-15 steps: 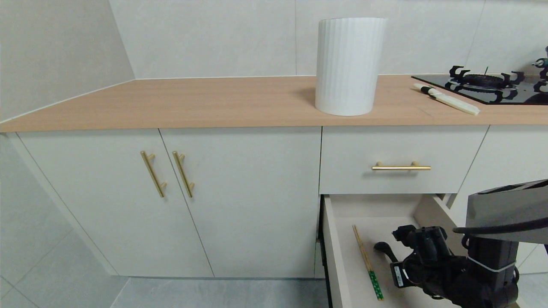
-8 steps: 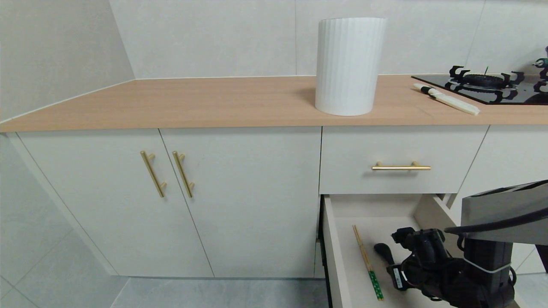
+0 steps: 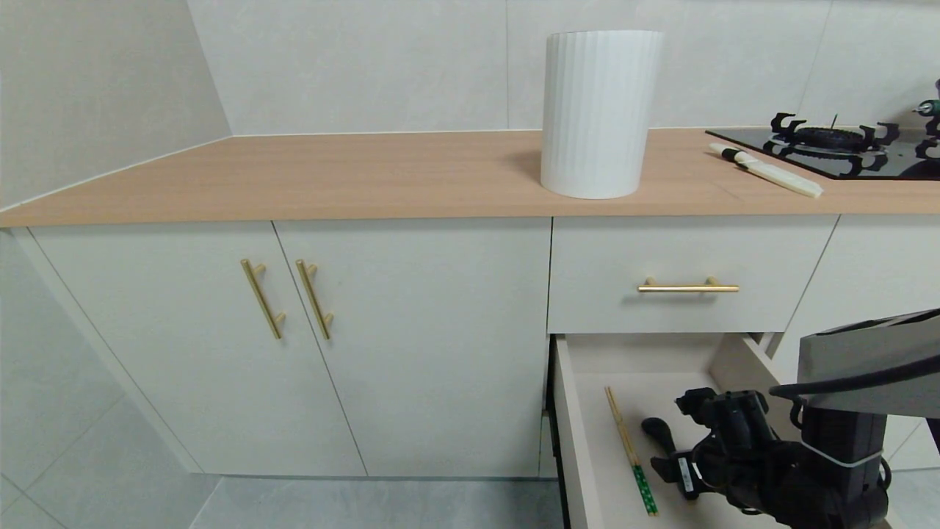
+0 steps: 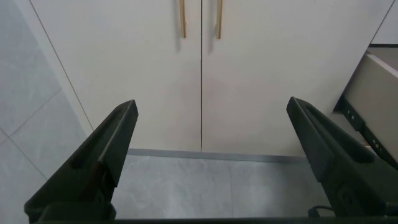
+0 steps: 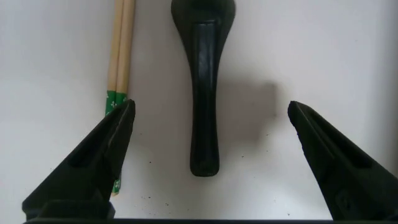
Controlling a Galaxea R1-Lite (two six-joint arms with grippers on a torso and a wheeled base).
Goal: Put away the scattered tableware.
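Note:
The lower drawer [image 3: 569, 411] stands pulled out at the bottom right. On its floor lie a pair of wooden chopsticks with green ends [image 3: 630, 450] and, beside them, a black spoon [image 3: 659, 432]. My right gripper [image 3: 687, 464] hangs inside the drawer just over the spoon. In the right wrist view the right gripper [image 5: 210, 118] is open, with the spoon [image 5: 204, 93] lying free between its fingers and the chopsticks [image 5: 119, 62] past one finger. A white-sheathed knife [image 3: 765, 170] lies on the counter. My left gripper [image 4: 211, 107] is open and holds nothing, facing the cabinet doors.
A tall white ribbed container [image 3: 596, 114] stands on the wooden counter [image 3: 330, 173], with a black hob [image 3: 830, 147] at the far right. A shut drawer with a gold handle [image 3: 688, 288] sits above the open one. Two gold door handles [image 3: 286, 297] are on the left cabinet.
My right arm has shifted only slightly over the drawer. The spoon and chopsticks lie where they were.

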